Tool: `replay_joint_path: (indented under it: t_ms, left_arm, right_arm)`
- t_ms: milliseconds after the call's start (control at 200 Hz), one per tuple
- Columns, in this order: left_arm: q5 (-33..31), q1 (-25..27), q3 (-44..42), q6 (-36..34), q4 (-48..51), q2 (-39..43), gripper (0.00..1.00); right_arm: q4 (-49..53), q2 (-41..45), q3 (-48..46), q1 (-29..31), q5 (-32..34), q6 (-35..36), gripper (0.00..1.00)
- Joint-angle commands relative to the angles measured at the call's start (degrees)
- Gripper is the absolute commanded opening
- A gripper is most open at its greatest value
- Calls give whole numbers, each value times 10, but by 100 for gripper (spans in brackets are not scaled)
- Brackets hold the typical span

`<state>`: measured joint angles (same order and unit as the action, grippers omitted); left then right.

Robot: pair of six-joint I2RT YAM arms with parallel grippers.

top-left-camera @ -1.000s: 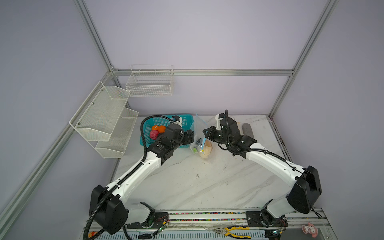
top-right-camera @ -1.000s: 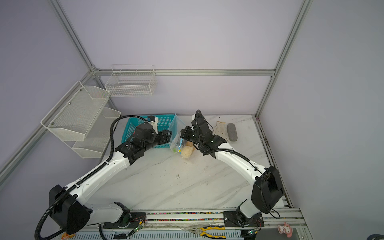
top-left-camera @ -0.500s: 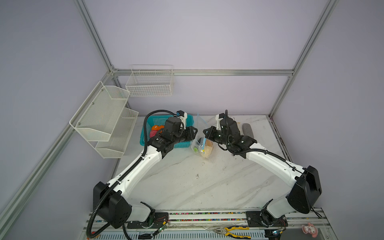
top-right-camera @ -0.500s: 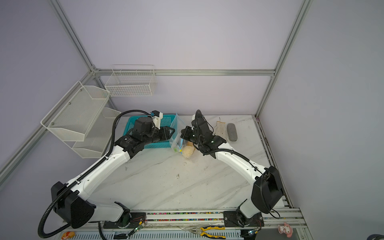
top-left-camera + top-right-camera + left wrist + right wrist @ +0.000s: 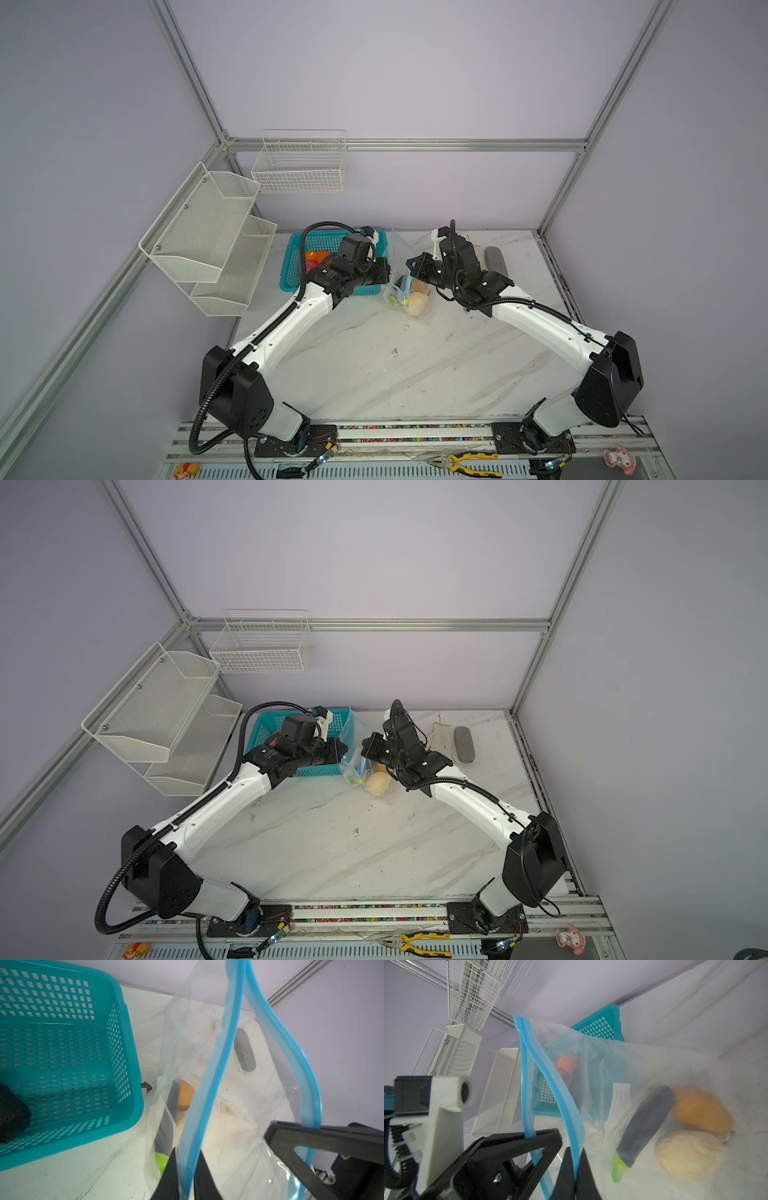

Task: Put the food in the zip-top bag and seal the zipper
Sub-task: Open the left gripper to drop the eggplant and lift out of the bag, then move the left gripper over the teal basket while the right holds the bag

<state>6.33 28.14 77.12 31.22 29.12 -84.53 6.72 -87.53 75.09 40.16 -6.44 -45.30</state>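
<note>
Left gripper [image 5: 188, 1151] grips one zipper [image 5: 218, 1064] lip, right gripper [image 5: 575, 1149] the opposite; I spread the zip-top bag [image 5: 643, 1068]. Next, likely: free one gripper for food [image 5: 313, 257] in the basket [image 5: 128, 1064].

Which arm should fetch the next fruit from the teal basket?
Probably left: the left gripper pinches the zipper right beside the basket holding the orange fruit; the right gripper, across the bag, can hold it up.
</note>
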Motion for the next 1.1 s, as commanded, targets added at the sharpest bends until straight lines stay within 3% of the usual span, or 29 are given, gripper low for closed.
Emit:
replay_joint_path:
  t_ms: [0, 260, 550, 1095]
  left_arm:
    - [-7, -1, 65, -12, -1, 11, 11]
    - [26, 12, 66, 12, 0, 3, 3]
    - [53, 49, 64, 45, -29, -7, 0]
    - [106, 107, 50, 110, -151, -48, 0]
  right_arm:
    - [3, 4, 6, 2, 5, 7, 0]
    - [21, 11, 8, 2, 11, 7, 0]
    - [61, 70, -15, 2, 56, 14, 0]
    - [205, 186, -25, 2, 202, 45, 0]
